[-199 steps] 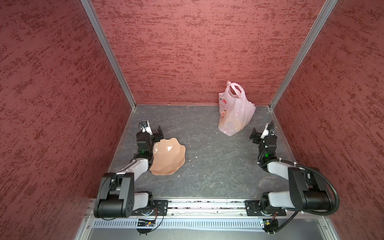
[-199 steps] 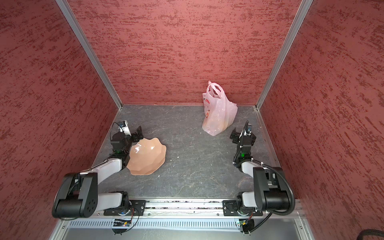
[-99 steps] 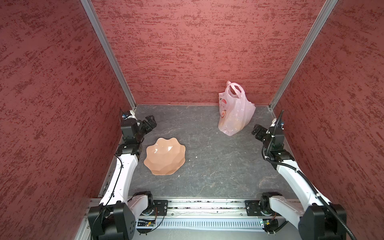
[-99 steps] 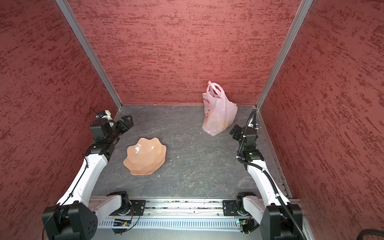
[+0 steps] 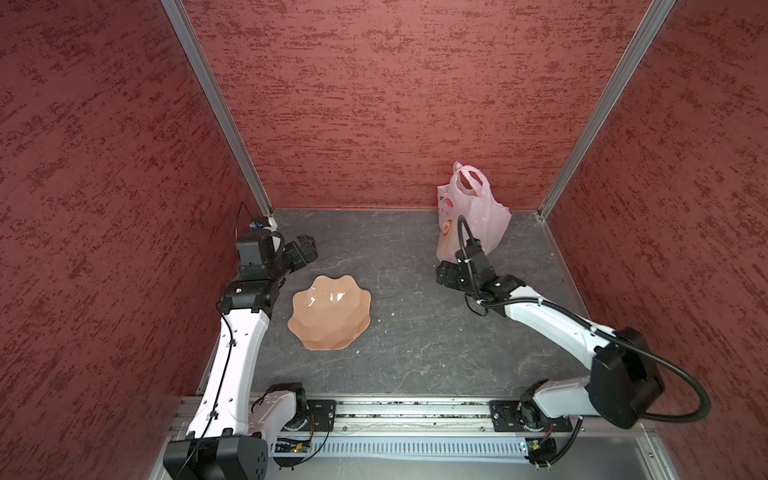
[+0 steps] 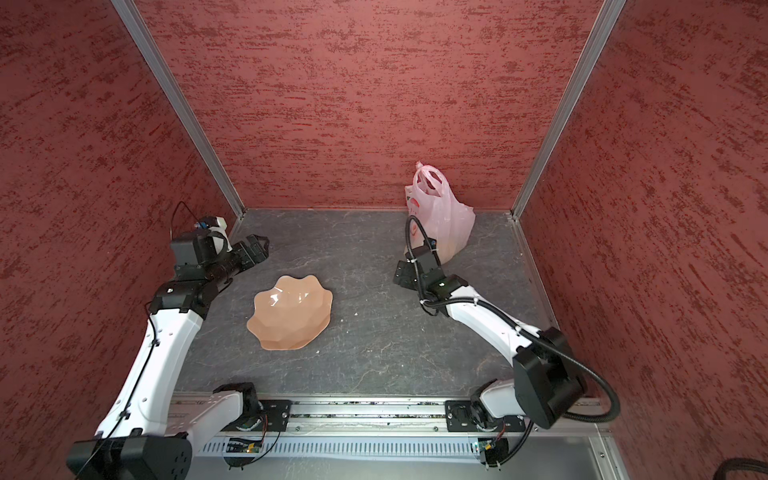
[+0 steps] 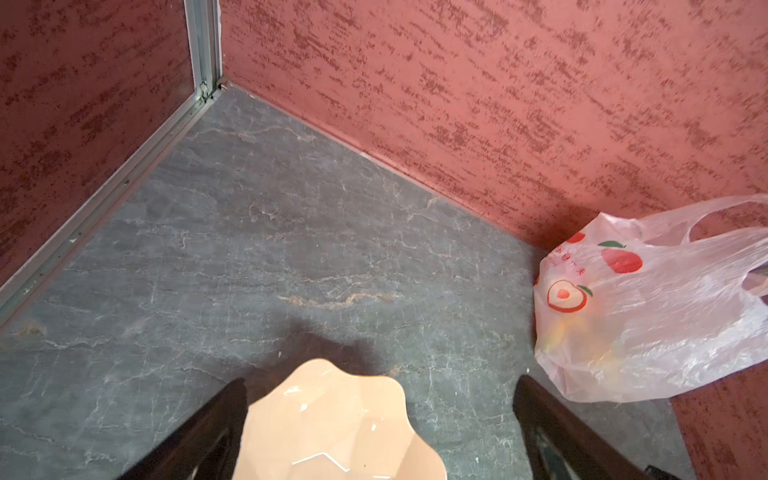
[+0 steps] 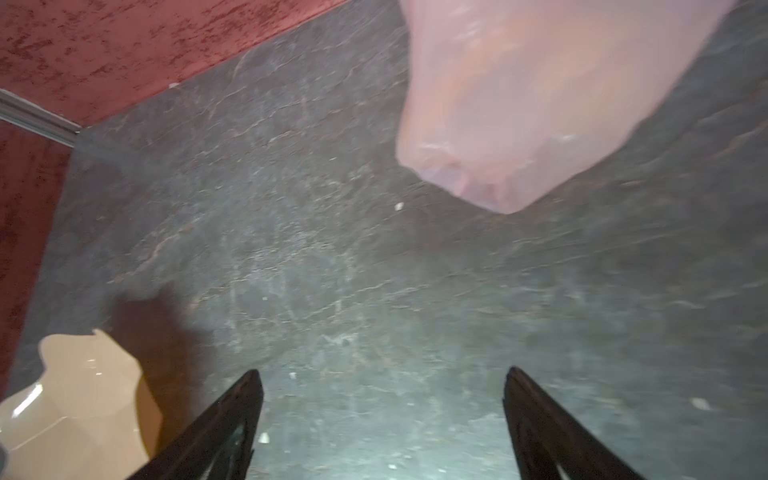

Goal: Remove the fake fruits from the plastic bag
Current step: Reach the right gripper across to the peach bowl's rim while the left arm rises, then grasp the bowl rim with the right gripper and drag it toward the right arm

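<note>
My left fingers and right fingers gape empty; I risk toppling the upright thin pale-pink plastic bag with a nudge.

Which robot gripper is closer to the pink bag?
Right. The right gripper is open just in front of the plastic bag, not touching it. The left gripper is across the table, near the far left corner.

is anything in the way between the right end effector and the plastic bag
Nothing visible does. Only bare table lies between the open right end effector and the plastic bag; the wavy-edged dish sits off to the side, clear of that path.
</note>
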Robot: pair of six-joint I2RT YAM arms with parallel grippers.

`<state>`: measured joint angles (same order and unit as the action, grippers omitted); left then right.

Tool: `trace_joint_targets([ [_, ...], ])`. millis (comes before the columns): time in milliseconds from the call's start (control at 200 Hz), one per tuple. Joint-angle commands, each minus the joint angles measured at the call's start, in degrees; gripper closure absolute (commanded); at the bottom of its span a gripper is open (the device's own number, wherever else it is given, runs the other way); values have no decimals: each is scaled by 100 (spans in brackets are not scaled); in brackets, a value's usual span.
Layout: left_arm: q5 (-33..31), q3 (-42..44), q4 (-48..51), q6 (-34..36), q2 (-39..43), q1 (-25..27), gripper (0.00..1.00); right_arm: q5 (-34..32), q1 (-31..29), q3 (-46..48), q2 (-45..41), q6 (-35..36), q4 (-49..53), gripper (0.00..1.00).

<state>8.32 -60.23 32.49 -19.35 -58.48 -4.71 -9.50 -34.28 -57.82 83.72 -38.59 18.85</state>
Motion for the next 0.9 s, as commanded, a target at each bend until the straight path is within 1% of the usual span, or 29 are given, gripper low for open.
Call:
trace_joint_targets([
  [0,-64,6,227,227,18,-21,0,404,-463,-620,764,-282,89,22],
  [50,-122,-49,291,265,3,-29,0,556,-666,-930,1126,-309,45,27],
  [130,-181,-74,318,245,3,-52,0,790,-972,-1396,1679,-317,14,32],
  [321,-89,-91,372,189,-23,-70,0,1334,-1420,-2107,2620,-382,-95,37],
  [526,-62,-121,434,175,-6,-73,0,1725,-1699,-2479,3131,-409,-134,38],
  [651,-29,-130,441,167,-6,-76,0,1894,-1771,-2619,3396,-419,-131,40],
  [792,-7,-122,434,160,-7,-78,0,1975,-1816,-2732,3616,-422,-153,46],
  [897,3,-121,441,160,-6,-74,0,2020,-1839,-2823,3751,-430,-154,54],
])
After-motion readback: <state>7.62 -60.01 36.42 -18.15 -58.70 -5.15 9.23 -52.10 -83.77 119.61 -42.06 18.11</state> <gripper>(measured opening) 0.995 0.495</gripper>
